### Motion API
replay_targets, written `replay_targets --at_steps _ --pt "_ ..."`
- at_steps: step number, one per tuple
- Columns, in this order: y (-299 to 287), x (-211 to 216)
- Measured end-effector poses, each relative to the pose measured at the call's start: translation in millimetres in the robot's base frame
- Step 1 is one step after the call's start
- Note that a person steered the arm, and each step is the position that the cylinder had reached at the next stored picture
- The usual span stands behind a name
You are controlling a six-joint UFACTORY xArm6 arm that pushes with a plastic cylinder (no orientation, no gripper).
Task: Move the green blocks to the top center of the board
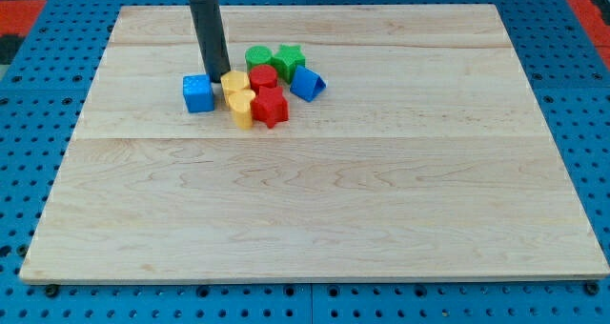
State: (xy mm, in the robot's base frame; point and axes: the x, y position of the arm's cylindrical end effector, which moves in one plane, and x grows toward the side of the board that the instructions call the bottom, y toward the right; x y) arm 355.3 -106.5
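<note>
Two green blocks sit side by side at the upper middle of the board: a rounded one (257, 58) and a star-shaped one (288, 57) to its right. My tip (218, 79) stands at the left of the cluster, between the blue cube (198, 93) and the upper yellow block (234, 82), to the lower left of the green blocks. A red cylinder (264, 76) lies just below the green blocks.
A second yellow block (242, 107) and a red star block (270, 107) lie at the cluster's bottom. A blue wedge-like block (306, 83) sits at the cluster's right. The wooden board (315, 200) lies on a blue pegboard.
</note>
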Motion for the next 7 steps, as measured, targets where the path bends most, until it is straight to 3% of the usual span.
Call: replay_targets --at_steps 2,3,5,6,7 --pt "48.9 -1.7" --pt "1.8 -40.8" --pt "47.4 -89.9" --pt "42.4 -96.2" --pt "81.6 -57.1"
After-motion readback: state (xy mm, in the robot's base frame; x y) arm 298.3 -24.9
